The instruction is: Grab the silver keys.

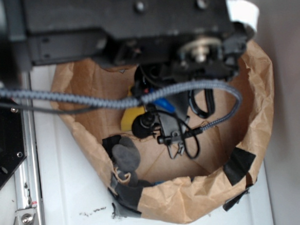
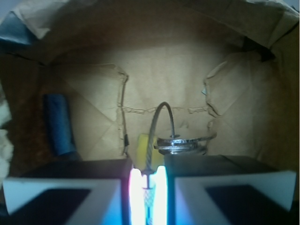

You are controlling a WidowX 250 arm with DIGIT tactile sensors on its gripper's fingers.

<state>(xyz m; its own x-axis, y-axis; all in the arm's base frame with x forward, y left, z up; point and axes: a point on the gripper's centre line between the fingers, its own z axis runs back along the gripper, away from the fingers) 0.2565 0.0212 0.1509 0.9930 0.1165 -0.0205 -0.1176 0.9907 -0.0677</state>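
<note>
Wrist view, bottom centre: claw (image 2: pixel 148 187) looks pinched nearly closed on the wire loop of the silver keys (image 2: pixel 176 143), which sit just above it, inside the paper bag (image 2: pixel 84 84), probably lifted by that loop.

My bag (image 1: pixel 207 201) is crumpled tan-brown paper, patched with black tape (image 1: pixel 238 165). My arm (image 1: pixel 133 21) is black, crossed by a grey braided cable (image 1: pixel 87 99). Inside lie a dark grey disc (image 1: pixel 125 153), a yellow sponge (image 2: pixel 142 145) and a blue cylinder (image 2: pixel 58 124). The keys (image 2: pixel 176 144) shine silver-grey, on a grey wire loop (image 2: pixel 161 117). My fingers (image 2: pixel 61 192) look white with dark, perhaps black, panels.
</note>
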